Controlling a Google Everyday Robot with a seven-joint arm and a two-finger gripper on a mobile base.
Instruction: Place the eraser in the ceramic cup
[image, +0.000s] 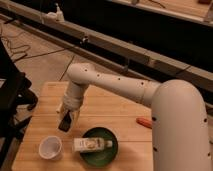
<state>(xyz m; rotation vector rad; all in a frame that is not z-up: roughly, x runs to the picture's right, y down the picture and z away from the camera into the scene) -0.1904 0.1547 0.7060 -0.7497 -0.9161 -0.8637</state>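
Observation:
My gripper (65, 121) hangs over the left part of the wooden table (115, 112), at the end of the white arm. A small black block, the eraser (65, 123), sits between its fingers, held above the table. The white ceramic cup (50, 148) stands upright below and to the left of the gripper, near the table's front left. The eraser is above and to the right of the cup's rim, apart from it.
A green plate (102, 150) lies right of the cup with a white labelled bottle (92, 144) across it. A small orange oblong object (145, 122) lies at the right. A black chair (12, 95) stands left of the table.

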